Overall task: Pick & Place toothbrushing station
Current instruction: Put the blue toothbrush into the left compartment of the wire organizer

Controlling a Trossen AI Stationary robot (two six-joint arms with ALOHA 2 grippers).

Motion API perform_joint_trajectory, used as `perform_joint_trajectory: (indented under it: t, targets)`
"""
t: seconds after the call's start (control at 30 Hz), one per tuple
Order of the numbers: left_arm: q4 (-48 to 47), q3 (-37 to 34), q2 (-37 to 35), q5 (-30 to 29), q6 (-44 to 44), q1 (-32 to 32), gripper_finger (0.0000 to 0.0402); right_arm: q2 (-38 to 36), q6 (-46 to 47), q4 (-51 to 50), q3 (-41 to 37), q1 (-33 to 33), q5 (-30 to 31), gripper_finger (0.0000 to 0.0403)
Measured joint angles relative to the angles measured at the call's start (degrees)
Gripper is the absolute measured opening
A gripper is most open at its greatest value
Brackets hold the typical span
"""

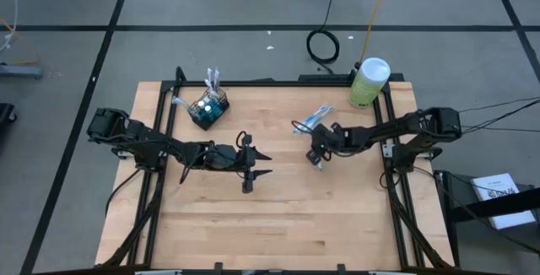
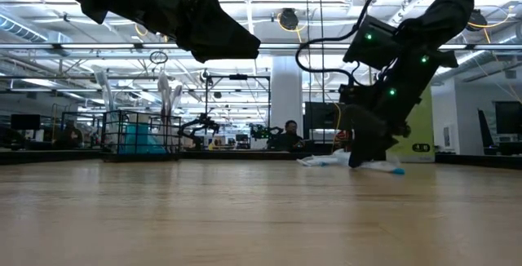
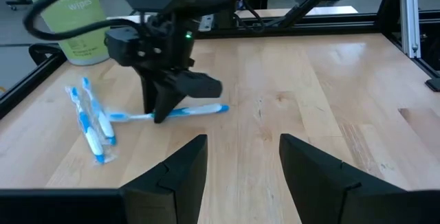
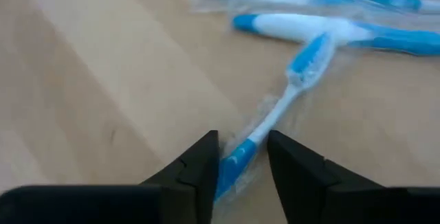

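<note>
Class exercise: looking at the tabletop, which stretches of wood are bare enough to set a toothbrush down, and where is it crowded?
The widest bare wood is the table's near strip, below both arms. A smaller bare stretch lies between the mesh holder and the loose toothbrushes. It is crowded round those toothbrushes, where the right hand closes on one, near the green canister, and at the left hand mid-table.

Rectangular wooden table [image 1: 278, 199] — small dark wire-mesh cup holder [image 1: 208, 109] near its far left, slim toothbrushes [image 1: 213, 81] upright inside; three more slim wrapped toothbrushes [image 3: 93, 117] lying centre-right; lidded cylindrical canister [image 1: 368, 83] at far right corner — behind them.
</note>
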Motion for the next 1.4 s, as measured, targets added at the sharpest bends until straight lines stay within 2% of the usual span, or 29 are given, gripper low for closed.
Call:
perform_joint_trajectory:
  t: [0.27,0.33,0.53,0.8,0.9,1.1,1.27,1.4]
  targets:
    - [0.4,0.0,0.0,0.0,0.0,0.0,0.0186,0.0,-3.5,0.1,-0.1,2.6,-0.3,0.0022]
    - [0.8,0.0,0.0,0.0,0.0,0.0,0.0186,-0.6,-4.6,0.3,-0.1,3.0,-0.3,0.0011]
    - [4.2,0.0,0.0,0.0,1.3,0.0,0.0186,-6.3,-8.5,1.8,-0.6,4.0,-1.9,0.0015]
    - [14.0,0.0,0.0,0.0,7.9,0.7,0.0186,-21.3,-22.7,18.3,-0.3,6.8,-0.7,0.0]
    - [18.6,0.0,0.0,0.0,8.6,1.5,0.0186,-24.7,-28.7,25.8,-0.2,8.3,-0.5,0.0001]
    - [27.6,0.0,0.0,0.1,3.4,4.2,0.0186,-24.8,-37.5,35.1,-0.2,12.1,-0.3,0.0001]
    - [26.9,1.3,0.2,3.0,-1.3,6.3,0.0186,-22.6,-41.9,40.1,-0.3,13.7,-0.2,0.0001]
    - [26.4,4.0,2.5,5.9,-1.8,6.6,0.0186,-21.3,-44.0,43.6,-0.2,14.4,-0.2,0.0001]
